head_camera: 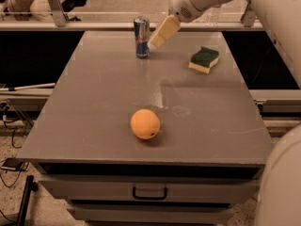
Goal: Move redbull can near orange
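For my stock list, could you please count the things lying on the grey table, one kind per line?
can: 1
orange: 1
sponge: 1
Total: 3
The gripper hangs close beside the can, at the far end of the table; it is not counted.

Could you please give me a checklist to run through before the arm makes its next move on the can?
1. Slim blue-and-silver metal redbull can standing upright near the far edge of the grey table: ok.
2. Gripper close beside the can, on its sponge side: ok.
3. Can held by the gripper: no.
4. Round smooth orange sitting near the table's front, bare surface around it: ok.
5. Green-and-yellow sponge off the straight line from can to orange: ok.
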Action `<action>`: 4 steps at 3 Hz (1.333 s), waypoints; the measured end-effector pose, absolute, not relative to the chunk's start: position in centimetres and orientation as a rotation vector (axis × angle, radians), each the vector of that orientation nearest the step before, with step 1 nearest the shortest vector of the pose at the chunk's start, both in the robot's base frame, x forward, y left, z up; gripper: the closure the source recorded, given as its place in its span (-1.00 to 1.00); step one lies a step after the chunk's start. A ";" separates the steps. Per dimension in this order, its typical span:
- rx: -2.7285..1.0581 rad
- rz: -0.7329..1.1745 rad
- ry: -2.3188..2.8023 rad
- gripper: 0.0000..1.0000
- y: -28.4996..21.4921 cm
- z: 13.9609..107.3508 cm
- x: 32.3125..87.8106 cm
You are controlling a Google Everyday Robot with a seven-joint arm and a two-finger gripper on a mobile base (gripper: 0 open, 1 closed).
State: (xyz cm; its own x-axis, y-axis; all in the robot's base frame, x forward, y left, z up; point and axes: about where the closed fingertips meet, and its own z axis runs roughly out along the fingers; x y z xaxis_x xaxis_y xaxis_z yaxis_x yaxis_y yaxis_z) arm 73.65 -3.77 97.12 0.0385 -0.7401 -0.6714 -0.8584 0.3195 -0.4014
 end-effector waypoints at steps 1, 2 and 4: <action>-1.283 0.282 1.674 -1.00 -2.5 96.2 78.6; -1.183 0.392 1.652 -1.00 -1.3 94.9 81.2; -1.132 0.513 1.710 -0.50 0.3 91.7 82.7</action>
State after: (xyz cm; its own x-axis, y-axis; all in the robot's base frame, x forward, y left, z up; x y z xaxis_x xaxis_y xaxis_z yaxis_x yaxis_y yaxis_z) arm 82.75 0.34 91.74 -0.0824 -0.4491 -0.8897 -0.8648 0.4758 -0.1601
